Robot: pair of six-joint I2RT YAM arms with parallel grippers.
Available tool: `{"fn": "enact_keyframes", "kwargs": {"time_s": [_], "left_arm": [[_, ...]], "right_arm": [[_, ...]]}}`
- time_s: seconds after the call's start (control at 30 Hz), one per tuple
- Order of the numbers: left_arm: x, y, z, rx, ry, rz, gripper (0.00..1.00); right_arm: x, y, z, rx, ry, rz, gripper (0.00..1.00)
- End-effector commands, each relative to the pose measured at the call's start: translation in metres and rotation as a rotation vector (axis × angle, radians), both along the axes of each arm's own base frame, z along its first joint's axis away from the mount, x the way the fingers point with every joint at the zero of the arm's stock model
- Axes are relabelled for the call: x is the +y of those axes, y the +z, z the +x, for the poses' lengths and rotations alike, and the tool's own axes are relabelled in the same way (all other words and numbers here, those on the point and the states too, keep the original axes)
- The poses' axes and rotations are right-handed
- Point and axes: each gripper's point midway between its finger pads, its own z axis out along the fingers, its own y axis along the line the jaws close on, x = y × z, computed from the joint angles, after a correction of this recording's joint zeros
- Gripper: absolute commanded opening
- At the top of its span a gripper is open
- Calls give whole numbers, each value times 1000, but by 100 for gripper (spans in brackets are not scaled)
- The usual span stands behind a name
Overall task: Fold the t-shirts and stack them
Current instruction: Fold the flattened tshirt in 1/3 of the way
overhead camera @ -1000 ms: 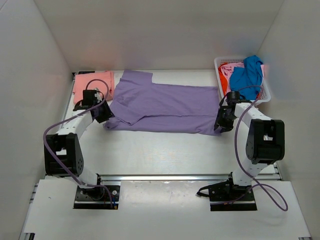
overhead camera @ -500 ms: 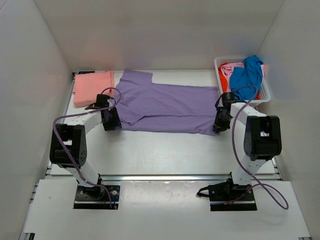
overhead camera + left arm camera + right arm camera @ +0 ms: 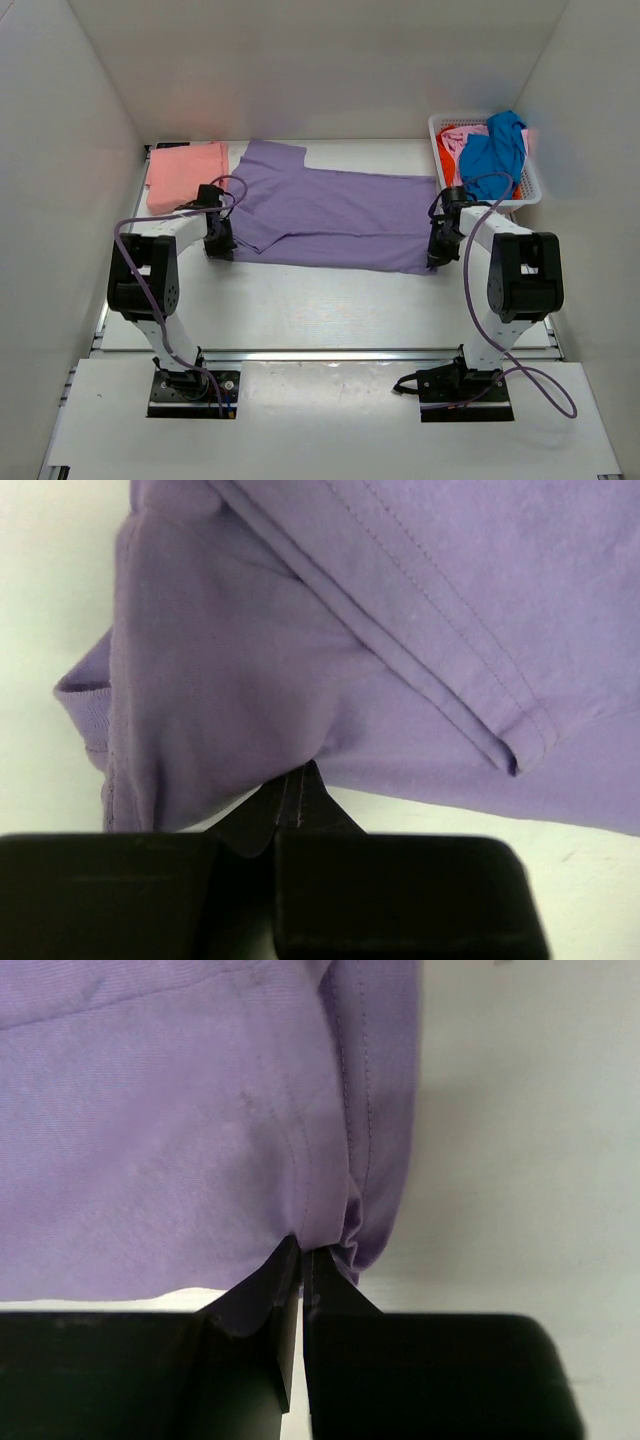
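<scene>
A lavender-purple t-shirt (image 3: 330,210) lies spread across the middle of the table, partly folded lengthwise. My left gripper (image 3: 222,243) is shut on its near left corner (image 3: 200,730), the cloth bunched at the fingertips. My right gripper (image 3: 436,252) is shut on its near right hem corner (image 3: 330,1190). A folded salmon-pink t-shirt (image 3: 185,175) lies at the back left. A bright blue t-shirt (image 3: 495,150), an orange-red one (image 3: 447,160) and a pink one (image 3: 470,135) are heaped in the basket.
A white plastic lattice basket (image 3: 532,185) stands at the back right corner. White walls close in the table on the left, back and right. A metal rail (image 3: 330,353) runs along the near edge between the arm bases.
My left gripper has moved right and inward, come down and closed on the shirt's near left corner. The right gripper has barely shifted.
</scene>
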Motion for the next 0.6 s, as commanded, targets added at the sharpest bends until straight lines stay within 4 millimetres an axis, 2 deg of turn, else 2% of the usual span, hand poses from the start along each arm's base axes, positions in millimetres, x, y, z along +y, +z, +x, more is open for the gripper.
{"fn": "enact_keyframes", "kwargs": {"time_s": [0.0, 0.07, 0.17, 0.23, 0.43, 0.53, 0.57], "left_arm": [[19, 14, -22, 35, -16, 76, 0], [27, 26, -29, 19, -7, 91, 0], [28, 32, -43, 34, -29, 96, 0], [26, 33, -61, 61, -67, 111, 0], [10, 39, -99, 69, -122, 51, 0], [6, 45, -110, 53, -154, 56, 0], [3, 53, -107, 16, -159, 63, 0]], "right_arm": [[-10, 3, -37, 89, 29, -31, 0], [-9, 9, -45, 85, 39, -26, 0], [-20, 10, -61, 105, 19, -21, 0], [-22, 6, -73, 132, 25, -25, 0], [-31, 4, -89, 180, 28, -61, 0], [-38, 4, -89, 185, 13, -88, 0], [-40, 6, -90, 187, 13, -91, 0]]}}
